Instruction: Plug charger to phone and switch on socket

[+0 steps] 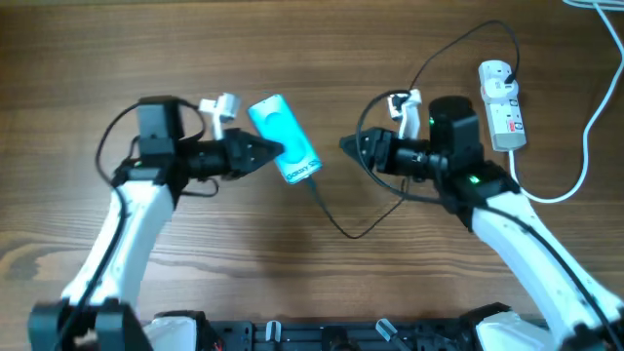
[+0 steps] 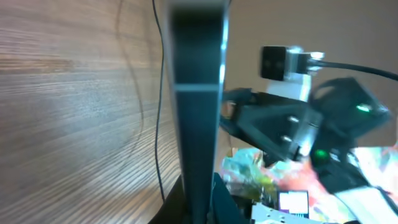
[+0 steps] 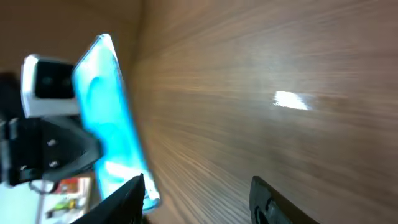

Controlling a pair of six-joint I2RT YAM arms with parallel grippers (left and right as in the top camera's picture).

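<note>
Overhead, the left gripper [image 1: 276,151] is clamped on the side edge of the phone [image 1: 285,138], which sits tilted above the wooden table [image 1: 292,49], turquoise screen up. The black charger [image 1: 353,235] cable meets the phone's lower end (whether the plug is fully seated is too small to tell). The right gripper [image 1: 344,145] stands just beside the phone, jaws apart and holding nothing. The white socket [image 1: 502,105] lies well apart at the table's far right.

Soft, even light filled the overhead view, shadows faint. Both wrist views were blurred; a white glare patch lay on the desk [image 3: 249,68].
</note>
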